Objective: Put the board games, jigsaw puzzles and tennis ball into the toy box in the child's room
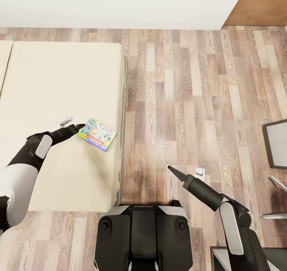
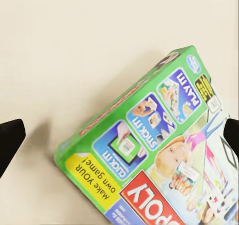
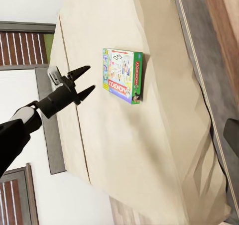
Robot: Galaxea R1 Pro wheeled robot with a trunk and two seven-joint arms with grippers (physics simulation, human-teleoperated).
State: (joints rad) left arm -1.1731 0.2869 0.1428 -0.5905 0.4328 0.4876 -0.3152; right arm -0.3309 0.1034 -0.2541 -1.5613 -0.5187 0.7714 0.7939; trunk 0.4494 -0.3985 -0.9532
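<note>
One board game (image 1: 97, 134), a thin box with green sides and a bright cover with a red band, lies flat on the cream bed (image 1: 59, 83) near its right edge. My left gripper (image 1: 81, 126) is open, at the box's left edge and low over the cover. In the left wrist view the box (image 2: 159, 155) lies ahead between the spread fingertips (image 2: 10, 140), which do not close on it. The right wrist view looks across at the box (image 3: 123, 75) and the open left gripper (image 3: 85, 80). My right gripper (image 1: 170, 168) is open and empty over the floor.
Wood-plank floor (image 1: 191, 95) runs right of the bed up to a white wall (image 1: 119, 3). A brown panel (image 1: 259, 3) is at the back right. A dark-framed grey-topped piece of furniture (image 1: 276, 143) stands at the right edge. My base (image 1: 143, 235) stands by the bed's corner.
</note>
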